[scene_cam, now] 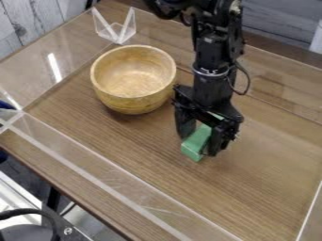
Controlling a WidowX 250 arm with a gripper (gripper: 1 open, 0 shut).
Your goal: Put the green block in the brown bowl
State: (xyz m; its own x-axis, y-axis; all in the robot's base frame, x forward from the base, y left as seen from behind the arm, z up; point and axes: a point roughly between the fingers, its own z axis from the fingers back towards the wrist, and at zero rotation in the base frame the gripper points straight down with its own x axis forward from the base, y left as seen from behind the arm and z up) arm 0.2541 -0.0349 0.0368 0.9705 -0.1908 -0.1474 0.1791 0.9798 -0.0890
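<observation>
The green block (194, 147) lies on the wooden table, right of centre. My gripper (201, 143) points straight down over it, jaws open, with a black finger on either side of the block. Part of the block is hidden behind the fingers, and I cannot tell whether they touch it. The brown bowl (134, 78) stands empty to the upper left of the gripper, about a bowl's width away.
A small clear glass-like object (115, 25) sits at the back left behind the bowl. Low transparent walls (75, 151) rim the table along its front and left edges. A dark cable (32, 221) loops at the bottom left, off the table.
</observation>
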